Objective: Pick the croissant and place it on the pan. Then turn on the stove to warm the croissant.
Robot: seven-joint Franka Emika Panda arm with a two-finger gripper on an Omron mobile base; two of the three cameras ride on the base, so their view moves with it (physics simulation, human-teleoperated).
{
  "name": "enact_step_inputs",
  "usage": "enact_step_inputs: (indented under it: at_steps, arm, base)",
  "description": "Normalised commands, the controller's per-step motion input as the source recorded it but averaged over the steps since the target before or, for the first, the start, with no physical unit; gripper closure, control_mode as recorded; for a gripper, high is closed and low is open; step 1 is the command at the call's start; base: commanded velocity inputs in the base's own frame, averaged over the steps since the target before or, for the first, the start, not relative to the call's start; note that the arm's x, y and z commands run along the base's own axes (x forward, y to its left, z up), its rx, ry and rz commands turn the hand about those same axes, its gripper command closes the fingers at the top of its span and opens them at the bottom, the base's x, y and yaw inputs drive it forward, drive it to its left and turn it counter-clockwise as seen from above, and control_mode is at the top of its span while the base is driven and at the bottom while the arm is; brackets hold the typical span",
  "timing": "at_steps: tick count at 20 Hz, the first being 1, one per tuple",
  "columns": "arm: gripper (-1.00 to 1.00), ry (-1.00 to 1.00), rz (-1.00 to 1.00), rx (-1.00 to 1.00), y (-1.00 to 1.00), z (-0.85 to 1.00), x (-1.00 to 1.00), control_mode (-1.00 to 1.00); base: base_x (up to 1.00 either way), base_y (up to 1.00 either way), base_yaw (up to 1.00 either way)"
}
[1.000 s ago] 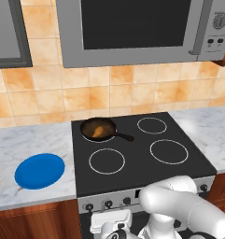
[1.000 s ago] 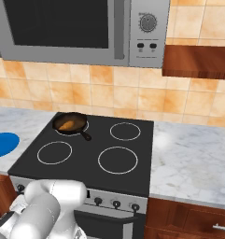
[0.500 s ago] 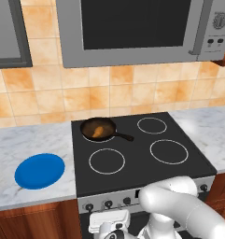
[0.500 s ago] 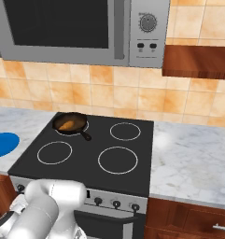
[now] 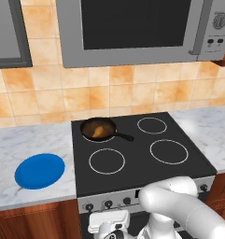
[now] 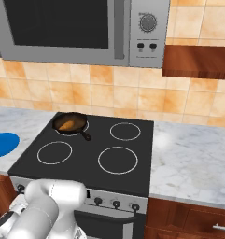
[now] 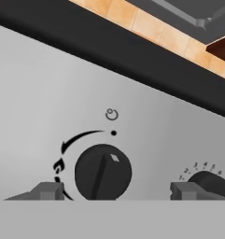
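Observation:
The golden croissant (image 5: 100, 130) lies inside the small dark pan (image 5: 89, 127), which sits on the stove's (image 5: 142, 165) back left burner; the same croissant (image 6: 66, 124) and pan (image 6: 78, 121) show in the right base view. My arm (image 5: 179, 207) bends down in front of the stove's silver front panel (image 7: 48, 102). In the hand view my gripper (image 7: 117, 191) is open, facing a black knob (image 7: 103, 172). One fingertip (image 7: 48, 190) stands left of the knob, the other (image 7: 188, 190) to its right, neither touching it.
A blue plate (image 5: 39, 170) rests on the marble counter left of the stove. A grey microwave (image 5: 137, 28) hangs above. A second knob (image 7: 208, 179) with numerals sits to the right on the panel. More knobs (image 6: 116, 203) line the stove's front.

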Motion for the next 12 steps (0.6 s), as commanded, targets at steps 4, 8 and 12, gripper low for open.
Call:
enact_step_inputs:
  at_steps: [4, 8, 12]
  arm:
    - [-1.0, 0.0, -0.01, 0.0, 0.0, 0.0, 0.0, -1.0]
    - [-1.0, 0.0, 0.0, 0.0, 0.0, 0.0, 0.0, -1.0]
    - [-1.0, 0.0, 0.0, 0.0, 0.0, 0.0, -0.04, -1.0]
  base:
    - [0.0, 0.0, 0.0]
    - [0.0, 0.0, 0.0]
    - [0.0, 0.0, 0.0]
